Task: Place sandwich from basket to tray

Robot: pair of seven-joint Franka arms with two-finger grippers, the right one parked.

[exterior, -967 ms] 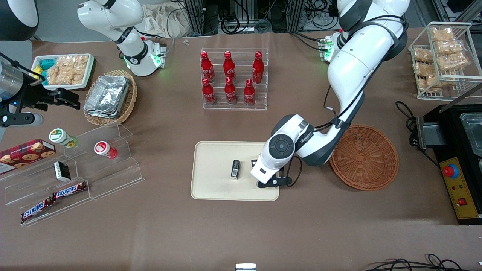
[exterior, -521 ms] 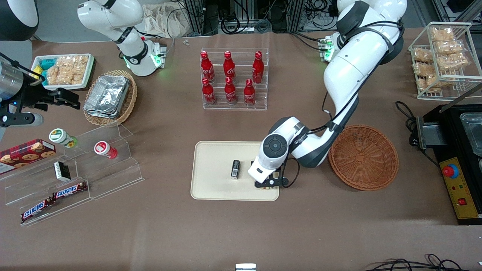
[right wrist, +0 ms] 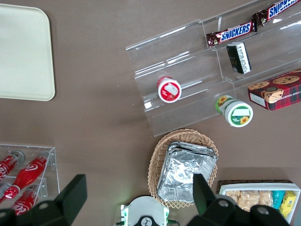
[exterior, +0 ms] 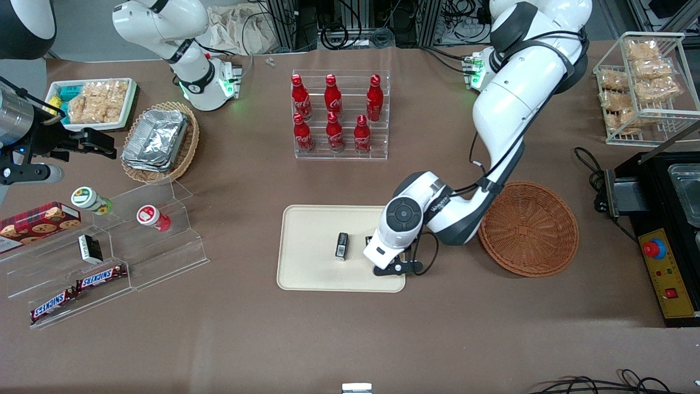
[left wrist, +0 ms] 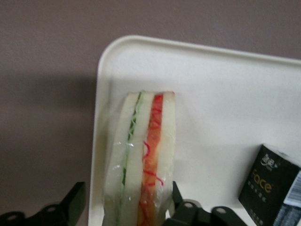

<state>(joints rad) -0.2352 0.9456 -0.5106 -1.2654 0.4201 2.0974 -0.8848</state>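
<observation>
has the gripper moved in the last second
Barely: the gripper over the tray drifted toward the black box, then back, sandwich between its fingers.

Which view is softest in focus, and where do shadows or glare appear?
Left wrist view: the sandwich between the claw fingers looks blurred, and a dark shadow lies on the table beside the tray. Front view: sharper, with soft shadows under the arm and green light glare at both arm bases. Right wrist view: sharp, evenly lit.

"SNICKERS" on candy bars (right wrist: 233,32)
</observation>
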